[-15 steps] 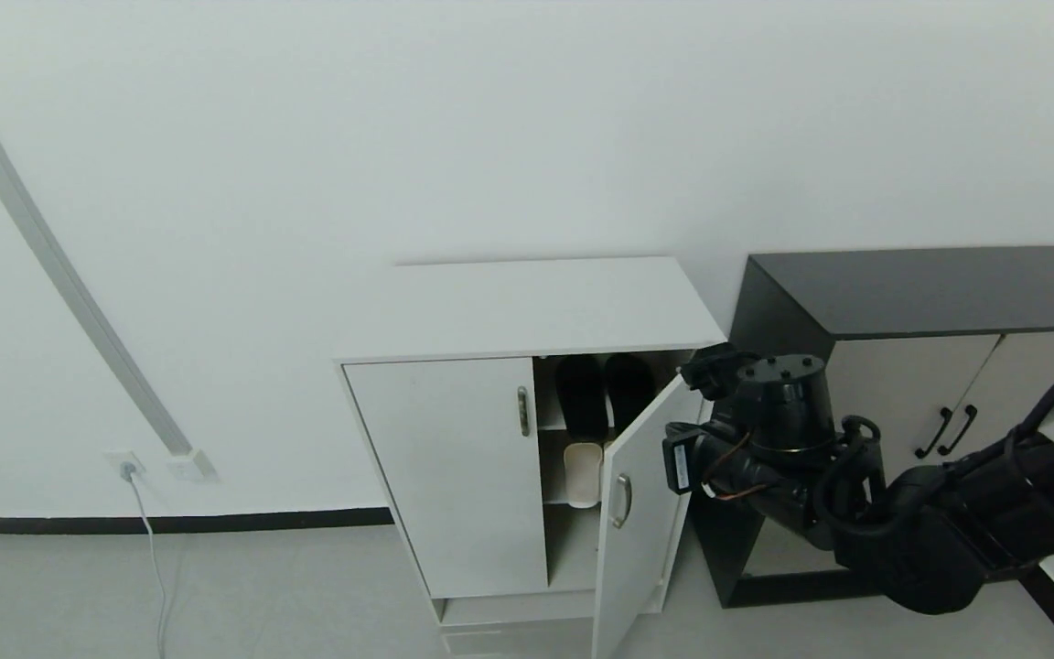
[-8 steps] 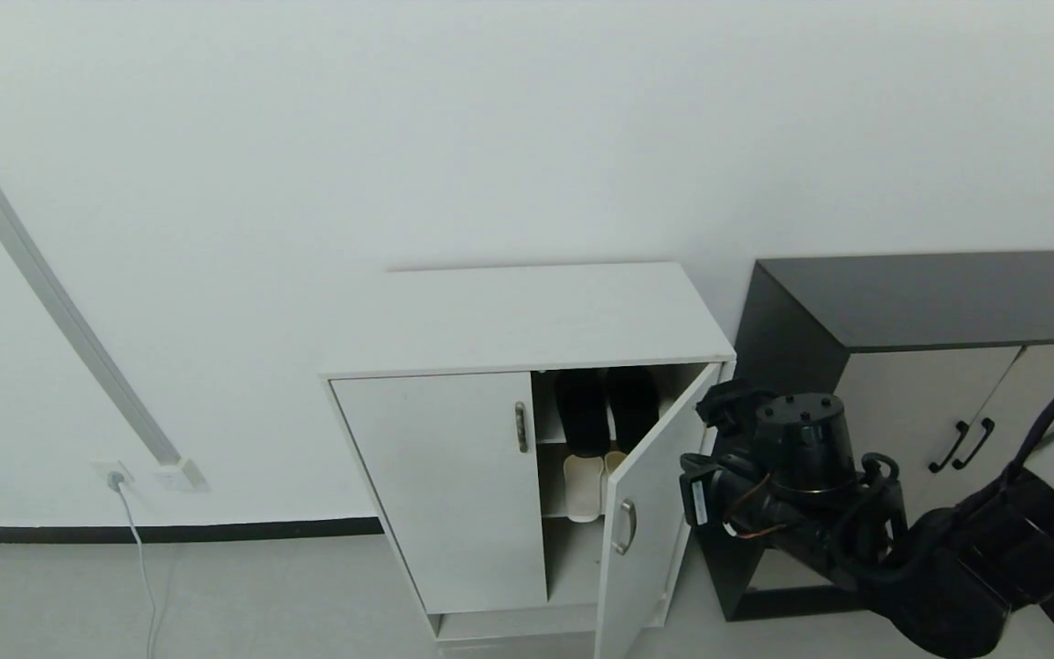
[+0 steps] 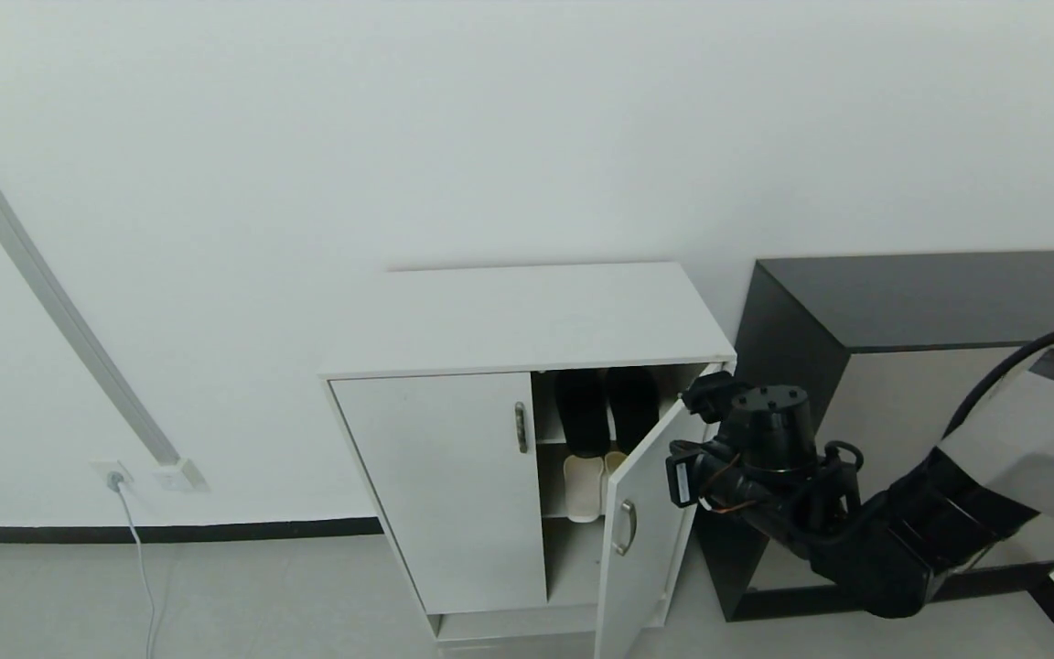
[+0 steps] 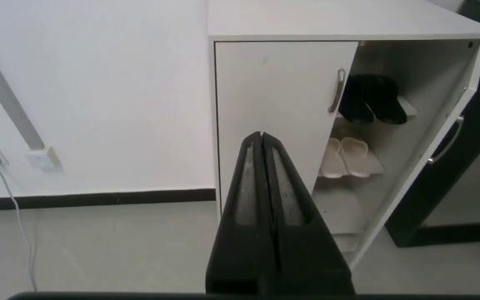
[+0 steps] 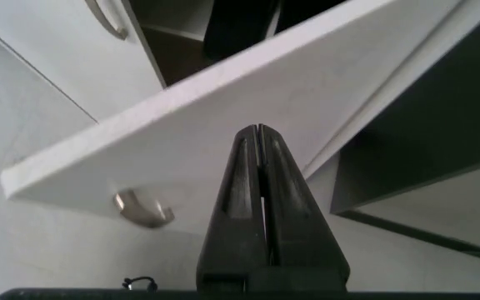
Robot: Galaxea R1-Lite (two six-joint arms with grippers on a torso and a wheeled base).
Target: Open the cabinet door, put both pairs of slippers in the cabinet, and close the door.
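Right gripper [image 3: 705, 392] is sitting lower and nearer the open door [image 3: 641, 513] than half a second back. The cabinet [image 3: 527, 316] and that door are keeping their places in the head view.

Right gripper: jaws are pressing flat together, carrying nothing. The tip is hovering just beside the door's outer face, near its top corner; whether it is touching cannot be told.

Left gripper [image 4: 261, 137]: jaws are likewise lying closed and empty. It is hanging well apart from the cabinet, facing its front.

Black slippers [image 3: 605, 403]: lying on the upper shelf. Pale slippers [image 3: 584, 476]: lying on the shelf beneath. Both pairs are sitting inside, so closing appears to be the step remaining.

Open door: judged a stiff, light board swinging on hinges at the cabinet's right side. No grasp is looking necessary; a closed tip pushing the flat outer face should serve. Pushing nearer the handle [image 3: 623, 527], by the free edge, is likely giving better leverage. The smooth face may let the tip slide, so a square push is advisable.
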